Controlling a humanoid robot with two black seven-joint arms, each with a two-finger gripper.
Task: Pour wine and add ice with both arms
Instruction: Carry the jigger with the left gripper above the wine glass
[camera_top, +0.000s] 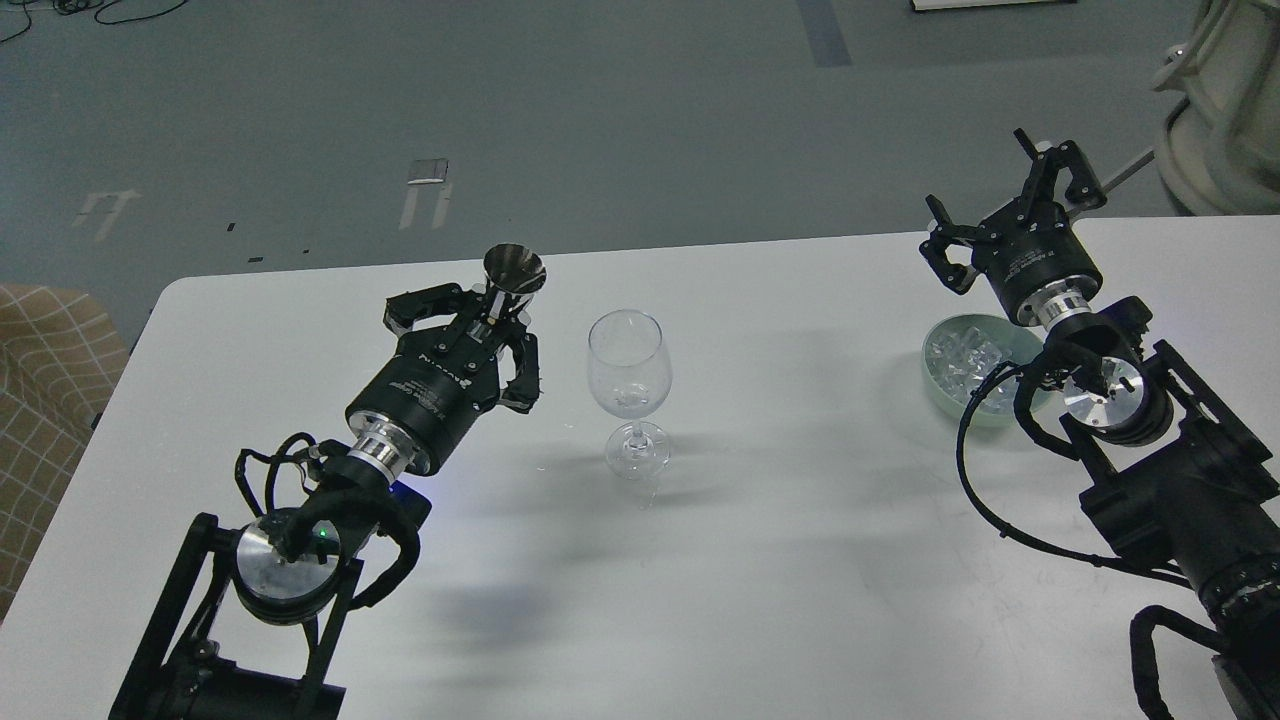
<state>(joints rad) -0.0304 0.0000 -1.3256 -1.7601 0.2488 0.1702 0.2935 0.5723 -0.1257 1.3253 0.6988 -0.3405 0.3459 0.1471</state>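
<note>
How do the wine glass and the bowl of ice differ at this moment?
The wine glass is tall, stemmed and clear, near the table's middle beside the left gripper; the bowl is low, pale green, partly behind the right arm. The bowl holds heaped ice; the glass looks nearly empty. Both stand upright on the white table.

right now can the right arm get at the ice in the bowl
Probably yes. The right gripper is open and empty, raised just beyond the pale green bowl of ice. The bowl is uncovered, though the arm's own wrist overlaps its right side in this view.
</note>
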